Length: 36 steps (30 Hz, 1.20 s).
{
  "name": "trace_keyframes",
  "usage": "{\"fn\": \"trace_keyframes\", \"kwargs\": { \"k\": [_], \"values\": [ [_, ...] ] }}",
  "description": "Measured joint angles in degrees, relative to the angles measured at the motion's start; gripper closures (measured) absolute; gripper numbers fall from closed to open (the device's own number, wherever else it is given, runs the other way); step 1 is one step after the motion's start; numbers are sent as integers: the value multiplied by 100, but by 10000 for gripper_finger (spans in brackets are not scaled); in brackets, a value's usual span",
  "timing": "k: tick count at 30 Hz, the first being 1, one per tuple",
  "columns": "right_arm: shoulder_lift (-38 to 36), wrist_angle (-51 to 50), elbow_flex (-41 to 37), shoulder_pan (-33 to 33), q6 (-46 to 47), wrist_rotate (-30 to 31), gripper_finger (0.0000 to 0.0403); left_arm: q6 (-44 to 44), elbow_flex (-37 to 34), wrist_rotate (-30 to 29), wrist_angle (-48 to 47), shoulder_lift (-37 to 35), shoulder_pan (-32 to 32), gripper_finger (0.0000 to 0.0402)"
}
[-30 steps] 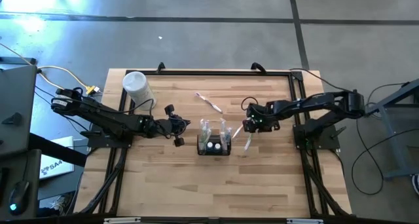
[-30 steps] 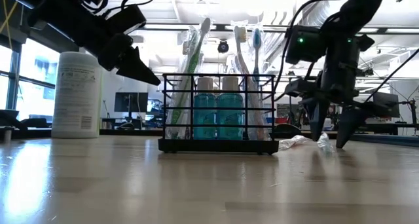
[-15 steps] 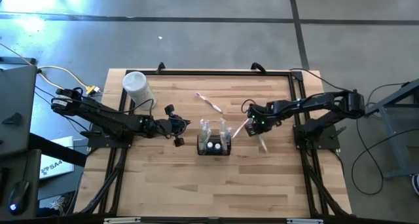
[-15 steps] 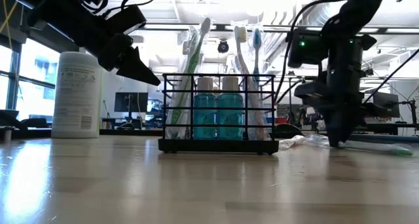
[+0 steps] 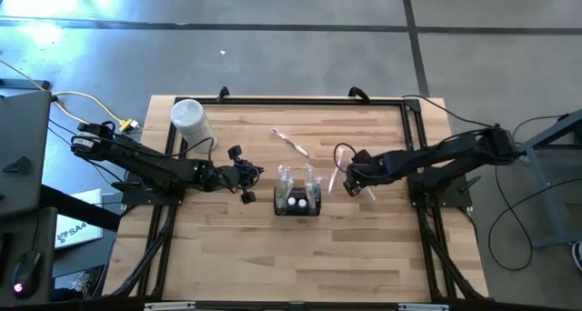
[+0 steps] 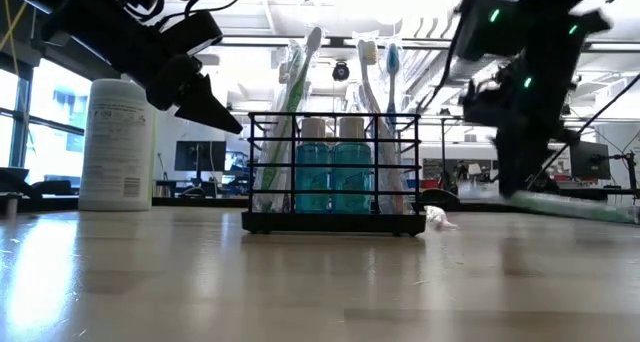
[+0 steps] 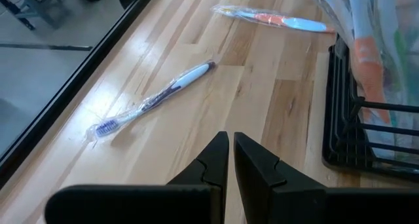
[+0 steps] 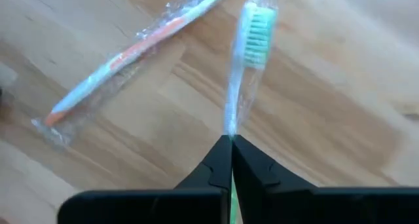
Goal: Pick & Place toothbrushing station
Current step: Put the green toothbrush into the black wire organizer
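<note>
A wooden worktop (image 5: 227,256) seen from above, with two dark robot arms reaching in from either side. Near the middle stands the station (image 5: 297,202), a small black wire holder. From table height it (image 6: 334,172) holds two blue bottles (image 6: 335,172) side by side, with wrapped toothbrushes (image 6: 372,72) standing upright at each end, heads above the rim.

The right pincer (image 5: 350,176) is just to the right of the station, low over the worktop. In its wrist view the fingers are pressed together on the handle of a wrapped toothbrush with green bristles (image 8: 247,60); this green brush (image 6: 570,206) shows tilted and blurred in the low view. An orange-handled wrapped brush (image 8: 131,50) lies on the wood just beside it, and shows as a pale sliver (image 5: 332,179) between pincer and station from above.

The left pincer (image 5: 247,182) hangs just to the left of the station, apart from it, its fingers (image 7: 213,162) nearly touching and holding nothing. Beyond it lies a blue wrapped brush (image 7: 154,99) on the worktop, and another orange-and-blue one (image 7: 275,18) further off near the station's black edge (image 7: 340,112).

A white canister (image 5: 189,120) stands at the far left corner. The blue wrapped brush (image 5: 289,143) lies behind the station.
</note>
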Motion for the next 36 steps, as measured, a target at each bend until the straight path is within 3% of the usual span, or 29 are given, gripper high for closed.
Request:
{"fn": "trace_keyframes", "kwargs": {
  "k": [8,13,18,24,29,36],
  "values": [
    [-869,-298,306,1163,565,940,402,-50,0,6,-7,0,0,380],
    [-1134,103,462,2096,147,2091,401,-215,0,49,-11,0,0,380],
    [-1137,1122,477,2938,-939,3442,400,-326,0,52,-17,0,0,380],
    [-897,3515,481,3615,-3126,4513,400,-329,0,57,-14,0,0,380],
    [-465,5604,486,3698,-4853,4403,400,-330,0,59,-13,0,0,380],
    [307,7639,486,3180,-6535,3403,400,-297,0,61,9,0,0,380]
  ]
}}
